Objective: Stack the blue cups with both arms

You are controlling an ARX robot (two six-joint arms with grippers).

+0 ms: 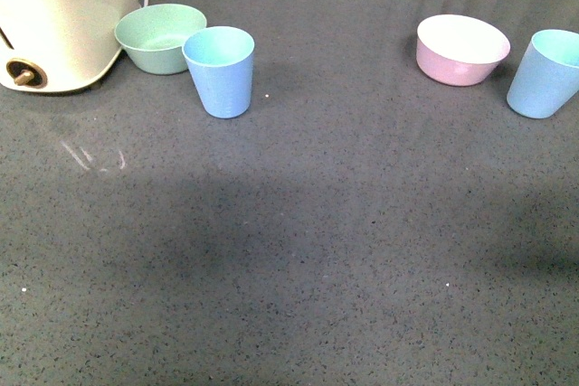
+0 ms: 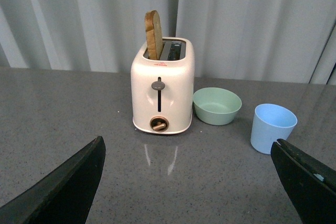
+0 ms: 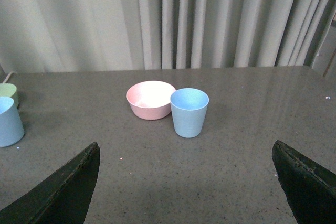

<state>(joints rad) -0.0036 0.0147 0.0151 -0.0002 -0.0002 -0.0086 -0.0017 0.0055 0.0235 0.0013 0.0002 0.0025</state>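
Two light blue cups stand upright and apart on the grey table. One cup [image 1: 220, 70] stands at the back left beside a mint-green bowl [image 1: 161, 37]; it also shows in the left wrist view [image 2: 272, 128]. The other cup [image 1: 545, 72] stands at the far right by a pink bowl [image 1: 461, 49]; it also shows in the right wrist view [image 3: 189, 112]. Neither arm shows in the front view. My left gripper [image 2: 191, 182] is open and empty, well short of its cup. My right gripper [image 3: 186, 184] is open and empty, with its cup straight ahead.
A cream toaster [image 1: 54, 15] with a slice of bread [image 2: 153, 34] in it stands at the back left corner. Grey curtains hang behind the table's far edge. The left cup shows at the edge of the right wrist view [image 3: 9, 121].
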